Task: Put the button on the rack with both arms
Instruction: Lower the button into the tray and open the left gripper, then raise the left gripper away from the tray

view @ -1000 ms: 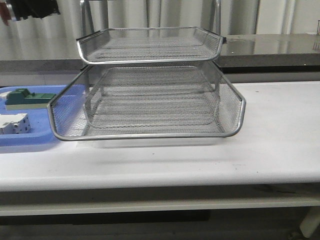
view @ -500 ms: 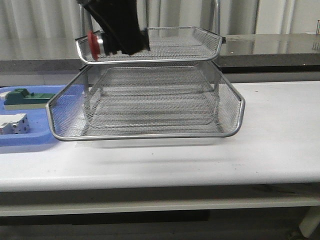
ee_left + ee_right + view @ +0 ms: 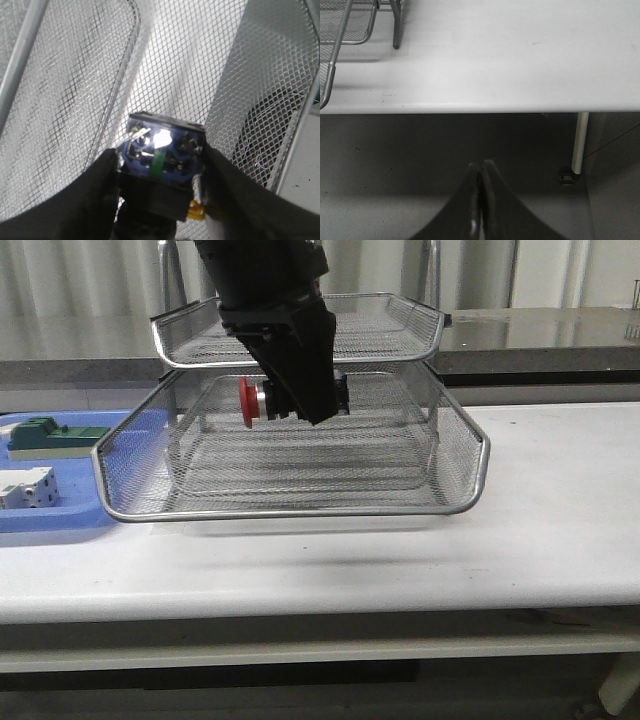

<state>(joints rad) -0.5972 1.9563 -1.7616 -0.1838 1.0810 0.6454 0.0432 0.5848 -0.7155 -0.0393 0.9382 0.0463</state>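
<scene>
The silver wire-mesh rack (image 3: 300, 510) stands on the white table, its lower tier pulled forward. My left gripper (image 3: 300, 400) is opening to let go of the button (image 3: 250, 400) above the pulled-out lower tier, red cap pointing left. In the left wrist view the button's blue and black body (image 3: 162, 150) sits between my two black fingers (image 3: 100, 190), with rack mesh (image 3: 65, 90) below. My right gripper (image 3: 481, 170) is shut and empty, above table height, out past the table's front edge; it does not show in the front view.
A flat blue tray (image 3: 60, 520) at the left holds a green block (image 3: 55, 435) and a white block (image 3: 28, 488). The white table (image 3: 540, 530) extends right of the rack. A rack corner (image 3: 350, 25) and a table leg (image 3: 580, 142) show in the right wrist view.
My left arm came into the front view from above with the button and moved down and right, from the top tier's level to over the lower tier.
</scene>
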